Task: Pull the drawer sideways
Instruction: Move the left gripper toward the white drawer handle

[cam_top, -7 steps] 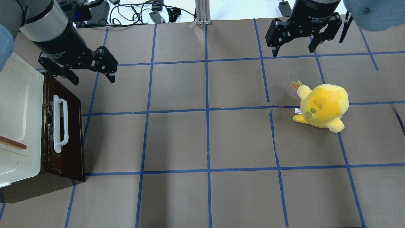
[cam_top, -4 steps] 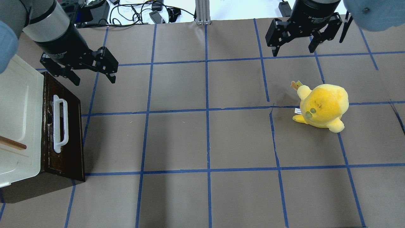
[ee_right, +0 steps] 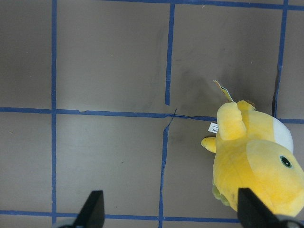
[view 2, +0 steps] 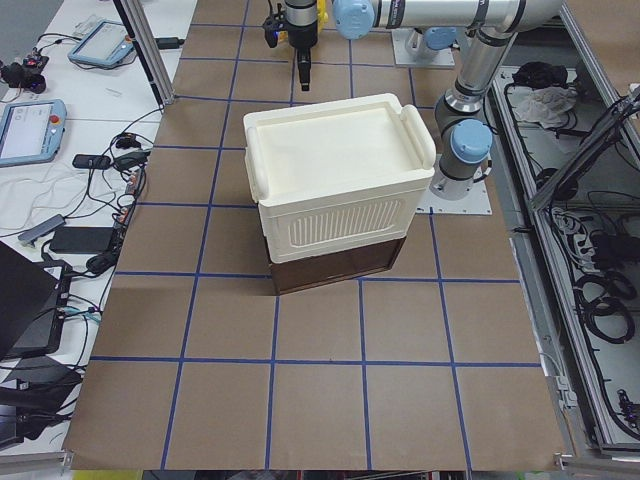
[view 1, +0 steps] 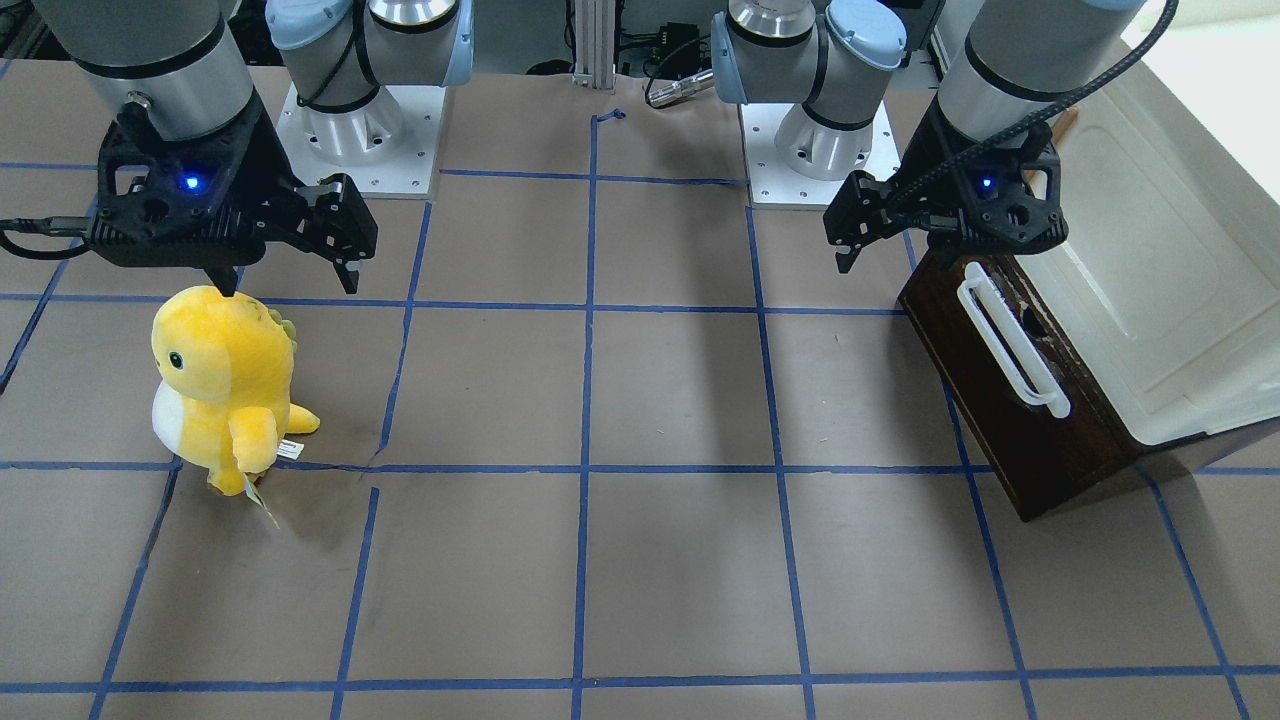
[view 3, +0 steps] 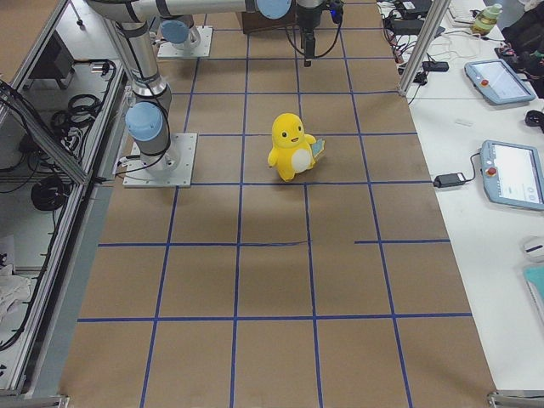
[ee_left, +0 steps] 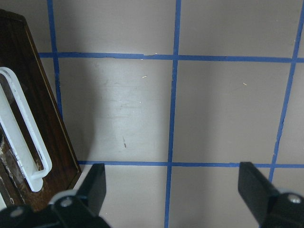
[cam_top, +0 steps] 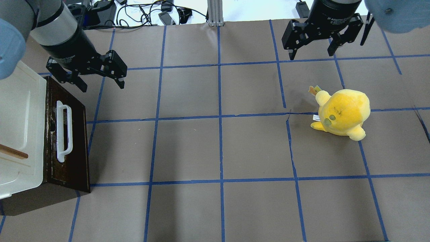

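Note:
The drawer (cam_top: pixel 75 134) shows its dark brown front panel and long white bar handle (cam_top: pixel 63 132) at the table's left edge, under the cream-white cabinet (cam_top: pixel 20 111). Its interior is hidden. It also shows in the front-facing view (view 1: pixel 1000 410) and at the left of the left wrist view (ee_left: pixel 42 128). My left gripper (cam_top: pixel 101 85) is open and empty, hovering just beyond the far end of the drawer front, apart from the handle. My right gripper (cam_top: pixel 311 55) is open and empty, high at the far right.
A yellow plush toy (cam_top: pixel 342 112) stands on the right half of the table, below the right gripper. A thin wooden stick (cam_top: pixel 13 153) lies on the cabinet top. Brown paper with blue tape lines covers the table (cam_top: pixel 218 148).
My left gripper has shifted slightly down, still open. The right arm, the drawer and the plush have not moved.

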{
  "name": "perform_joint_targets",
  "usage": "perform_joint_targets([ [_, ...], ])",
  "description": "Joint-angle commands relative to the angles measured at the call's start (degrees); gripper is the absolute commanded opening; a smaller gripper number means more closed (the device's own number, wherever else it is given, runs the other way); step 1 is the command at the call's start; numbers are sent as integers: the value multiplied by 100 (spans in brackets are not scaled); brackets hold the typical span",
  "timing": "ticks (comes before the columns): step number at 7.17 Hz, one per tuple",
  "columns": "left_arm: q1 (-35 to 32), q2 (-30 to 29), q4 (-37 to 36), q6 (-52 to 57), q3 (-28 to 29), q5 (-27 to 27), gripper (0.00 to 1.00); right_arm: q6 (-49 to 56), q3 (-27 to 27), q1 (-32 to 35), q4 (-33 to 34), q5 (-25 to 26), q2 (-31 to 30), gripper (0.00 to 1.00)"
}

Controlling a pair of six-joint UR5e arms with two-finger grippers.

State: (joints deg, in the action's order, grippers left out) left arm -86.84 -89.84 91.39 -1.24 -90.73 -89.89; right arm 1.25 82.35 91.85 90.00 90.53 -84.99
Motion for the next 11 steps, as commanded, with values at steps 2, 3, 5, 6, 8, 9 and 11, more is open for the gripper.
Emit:
perform_joint_targets([
  [2, -218, -191, -104, -952, -85, -387, 100, -2, 0, 0, 0, 0, 0, 100],
  [3, -419, -305, -112, -1175, -94, -728, 100, -2, 0, 0, 0, 0, 0, 100],
  [5, -650, -690, -558, -1554, -208, -1458, 100, -2, 0, 0, 0, 0, 0, 100],
  [6, -676, -866, -761, -1564, -209, -1522, 100, -2, 0, 0, 0, 0, 0, 100],
  [8, -755, -1148, -772, -1721, -322, -2211, 100, -2, 0, 0, 0, 8, 0, 100],
  [9, -755, -1228, -763, -2027, -488, -2460, 100, -2, 0, 0, 0, 8, 0, 100],
  [11, -755, -1561, -859, -2082, -639, -3203, 100, -2, 0, 0, 0, 0, 0, 100],
])
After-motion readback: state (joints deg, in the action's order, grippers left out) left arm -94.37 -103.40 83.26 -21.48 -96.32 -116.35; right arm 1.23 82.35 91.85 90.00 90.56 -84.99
